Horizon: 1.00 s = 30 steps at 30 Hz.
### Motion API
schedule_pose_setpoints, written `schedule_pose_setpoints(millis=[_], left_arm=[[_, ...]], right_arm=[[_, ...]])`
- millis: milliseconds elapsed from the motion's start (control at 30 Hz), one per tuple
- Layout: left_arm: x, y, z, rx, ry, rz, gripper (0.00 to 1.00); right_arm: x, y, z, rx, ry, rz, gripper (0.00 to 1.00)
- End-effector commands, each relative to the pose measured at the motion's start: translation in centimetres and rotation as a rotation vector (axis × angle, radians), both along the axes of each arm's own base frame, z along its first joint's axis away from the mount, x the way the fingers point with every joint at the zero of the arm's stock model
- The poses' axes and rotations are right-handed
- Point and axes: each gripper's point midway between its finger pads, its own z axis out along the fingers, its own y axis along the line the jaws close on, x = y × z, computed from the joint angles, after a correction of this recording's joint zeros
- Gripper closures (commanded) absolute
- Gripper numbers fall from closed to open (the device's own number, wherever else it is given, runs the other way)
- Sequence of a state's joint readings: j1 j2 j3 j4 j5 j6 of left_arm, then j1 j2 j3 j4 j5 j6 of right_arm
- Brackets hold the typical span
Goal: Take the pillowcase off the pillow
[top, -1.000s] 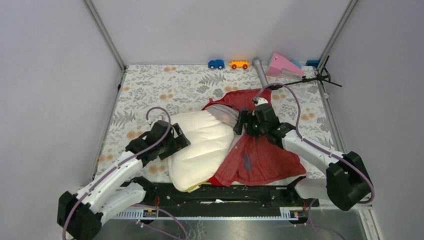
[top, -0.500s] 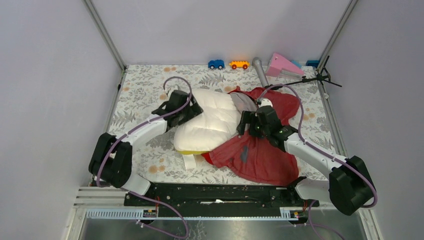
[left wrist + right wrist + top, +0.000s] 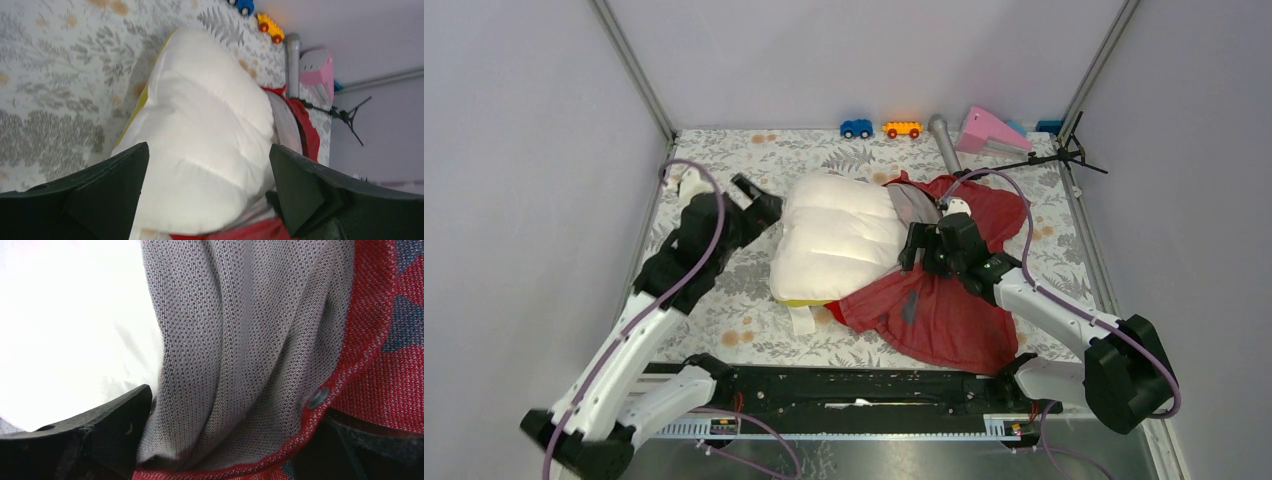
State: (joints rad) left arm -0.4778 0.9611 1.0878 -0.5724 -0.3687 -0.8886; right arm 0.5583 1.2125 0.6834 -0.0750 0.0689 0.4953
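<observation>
The puffy white pillow (image 3: pixel 839 235) lies mid-table, its yellow edge (image 3: pixel 802 301) toward the front; it also fills the left wrist view as pillow (image 3: pixel 200 130). Its right end still sits in the mouth of the red pillowcase (image 3: pixel 944 305), which spreads crumpled to the right. My left gripper (image 3: pixel 764 203) hovers open just left of the pillow, apart from it, and the left gripper (image 3: pixel 210 192) has nothing between its fingers. My right gripper (image 3: pixel 911 248) rests at the pillowcase mouth. In the right wrist view the right gripper (image 3: pixel 225 440) is wide open, with the grey band (image 3: pixel 240 355) bunched between the jaws.
Along the back edge stand a blue toy car (image 3: pixel 856 128), an orange toy car (image 3: pixel 902 129), a grey tube (image 3: pixel 943 143) and a pink wedge (image 3: pixel 989 130). A black tripod stand (image 3: pixel 1064 155) sits at the back right. Metal frame posts border the floral tablecloth (image 3: pixel 714 170).
The left arm carried the pillow toward the back, then let go and drew off to the left, open. The right gripper stayed on the pillowcase mouth.
</observation>
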Motion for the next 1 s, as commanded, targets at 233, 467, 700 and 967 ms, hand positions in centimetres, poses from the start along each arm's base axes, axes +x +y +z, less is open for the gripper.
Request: schedule_pose_setpoints(millis=[233, 467, 700, 967], left_arm=[[-12.0, -5.0, -14.1, -0.271, 0.458, -0.309, 0.01], [-11.8, -5.3, -17.5, -0.309, 0.453, -0.289, 0.01], [-9.2, -8.4, -16.8, -0.452, 0.372, -0.34, 0.01], [-6.4, -6.7, -18.2, -0.579, 0.272, -0.112, 0.01]], right_arm=[[-0.1, 0.3, 0.3, 0.023, -0.013, -0.007, 0.0], [-0.4, 0.8, 0.2, 0.043, 0.006, 0.014, 0.0], [-1.2, 1.2, 0.2, 0.034, 0.048, 0.047, 0.0], [-2.0, 1.5, 0.3, -0.028, 0.055, 0.056, 0.0]])
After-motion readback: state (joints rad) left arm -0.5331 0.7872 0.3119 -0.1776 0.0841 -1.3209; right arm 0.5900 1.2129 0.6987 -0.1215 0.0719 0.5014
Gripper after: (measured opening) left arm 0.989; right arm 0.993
